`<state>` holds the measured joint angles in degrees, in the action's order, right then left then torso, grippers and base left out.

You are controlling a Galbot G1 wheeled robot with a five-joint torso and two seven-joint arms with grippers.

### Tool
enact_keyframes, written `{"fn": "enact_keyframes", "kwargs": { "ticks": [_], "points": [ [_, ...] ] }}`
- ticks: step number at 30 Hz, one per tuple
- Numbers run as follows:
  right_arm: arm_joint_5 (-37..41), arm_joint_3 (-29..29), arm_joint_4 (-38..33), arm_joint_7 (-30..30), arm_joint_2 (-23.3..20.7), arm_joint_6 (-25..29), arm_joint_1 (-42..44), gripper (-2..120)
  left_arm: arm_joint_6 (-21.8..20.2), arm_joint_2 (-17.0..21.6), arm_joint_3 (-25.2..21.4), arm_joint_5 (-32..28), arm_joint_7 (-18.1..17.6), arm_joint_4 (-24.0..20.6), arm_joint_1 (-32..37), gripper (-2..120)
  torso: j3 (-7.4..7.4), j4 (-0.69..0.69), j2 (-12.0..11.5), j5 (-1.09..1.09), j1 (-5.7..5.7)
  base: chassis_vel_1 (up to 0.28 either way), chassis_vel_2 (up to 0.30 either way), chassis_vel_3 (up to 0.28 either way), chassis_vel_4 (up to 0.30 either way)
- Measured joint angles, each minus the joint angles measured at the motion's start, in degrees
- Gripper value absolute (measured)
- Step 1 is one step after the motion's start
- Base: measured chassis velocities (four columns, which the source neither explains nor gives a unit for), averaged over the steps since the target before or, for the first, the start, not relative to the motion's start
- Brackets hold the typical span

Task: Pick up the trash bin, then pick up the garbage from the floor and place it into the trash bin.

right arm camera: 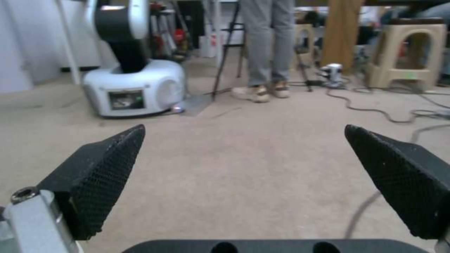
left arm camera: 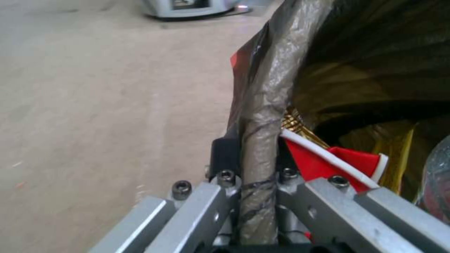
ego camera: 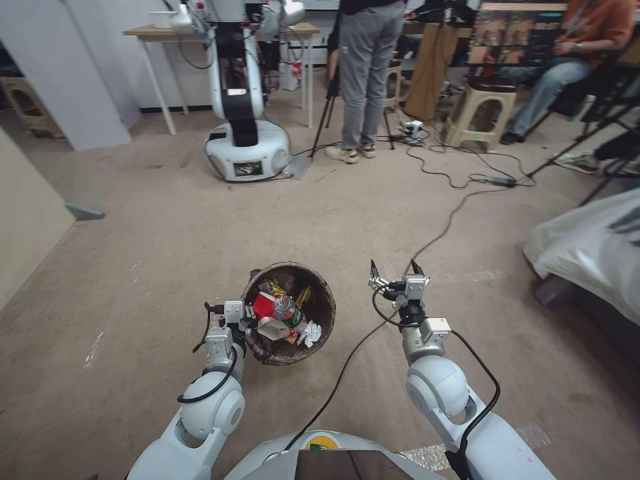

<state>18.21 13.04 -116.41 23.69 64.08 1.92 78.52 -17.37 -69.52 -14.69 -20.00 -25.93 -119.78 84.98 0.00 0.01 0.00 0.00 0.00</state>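
The trash bin (ego camera: 293, 269), round and lined with a dark bag, hangs just in front of me, held by its near-left rim. My left gripper (ego camera: 247, 321) is shut on that rim; in the left wrist view the bag-wrapped rim (left arm camera: 263, 116) runs between the fingers (left arm camera: 224, 160) of the left gripper (left arm camera: 255, 170). Garbage (ego camera: 283, 313) lies inside: a red-and-white wrapper (left arm camera: 328, 161), a yellow wrapper (left arm camera: 403, 151), a green-labelled bottle (ego camera: 288, 310) and white tissue (ego camera: 311, 333). My right gripper (ego camera: 395, 269) is held to the right of the bin, open and holding nothing, its black fingers (right arm camera: 98, 168) wide apart over bare carpet.
Another white robot (ego camera: 243, 120) stands ahead by a table, with a standing person (ego camera: 363, 73) and a tripod beside it. Black cables (ego camera: 453, 200) trail across the carpet toward my right arm. A white-covered bulk (ego camera: 587, 247) is at the right, a wall (ego camera: 27, 213) at the left.
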Motion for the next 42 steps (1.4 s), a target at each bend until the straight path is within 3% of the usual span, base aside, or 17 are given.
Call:
{"fn": "enact_keyframes", "kwargs": {
  "ticks": [19,23,27,29,30,32,38,40,42],
  "points": [
    [0.1,0.1,0.5,0.2,1.0,-0.1,-0.5,100,-0.3,0.1,-0.3,1.0,-0.2,-1.4,0.1,0,0.00,0.00,0.0,0.00,0.00,0.023,0.022,0.026,0.023],
    [0.2,0.3,0.5,0.3,0.7,-0.1,-0.4,100,-2.7,1.3,0.2,-1.6,-0.2,-3.0,-1.0,0,0.00,0.00,0.0,0.00,0.00,0.000,0.000,0.000,0.000],
    [0.2,0.5,0.5,0.4,0.4,-0.2,-0.4,100,-7.1,3.1,1.3,-7.8,-1.4,-4.2,-3.2,0,0.00,-0.01,0.0,0.00,0.00,0.000,0.000,0.000,0.000],
    [0.2,0.7,0.5,0.5,0.3,-0.2,-0.3,100,-12.1,4.4,2.0,-16.2,-3.9,-4.9,-5.9,0,0.00,0.00,0.0,0.00,0.00,0.000,0.000,0.000,0.000],
    [0.2,0.7,0.5,0.5,0.3,-0.2,-0.3,100,-12.1,4.4,2.0,-16.2,-3.9,-4.9,-5.9,0,0.00,0.00,0.0,0.00,0.00,0.000,0.000,0.000,0.000],
    [0.2,1.1,0.5,0.6,0.3,-0.2,-0.1,100,-15.7,5.2,2.7,-24.5,-6.8,-5.0,-8.5,0,0.00,-0.01,0.0,0.00,0.00,0.000,0.000,0.000,0.000],
    [0.1,1.6,0.3,0.6,0.6,-0.2,0.2,100,-18.1,5.8,3.8,-33.8,-10.7,-3.5,-12.5,0,0.00,-0.01,0.0,0.00,0.00,0.000,0.000,0.000,0.000],
    [0.0,1.8,0.3,0.7,1.1,-0.2,0.3,100,-19.3,5.8,4.3,-39.6,-13.0,-2.1,-14.8,0,0.00,0.00,0.0,0.00,0.00,0.000,0.000,0.000,0.000],
    [0.0,1.8,0.3,0.7,1.1,-0.2,0.3,100,-19.3,5.8,4.3,-39.8,-13.0,-2.1,-14.9,0,0.00,0.00,0.0,-0.01,0.00,0.000,0.000,0.000,0.000]
  ]
}}
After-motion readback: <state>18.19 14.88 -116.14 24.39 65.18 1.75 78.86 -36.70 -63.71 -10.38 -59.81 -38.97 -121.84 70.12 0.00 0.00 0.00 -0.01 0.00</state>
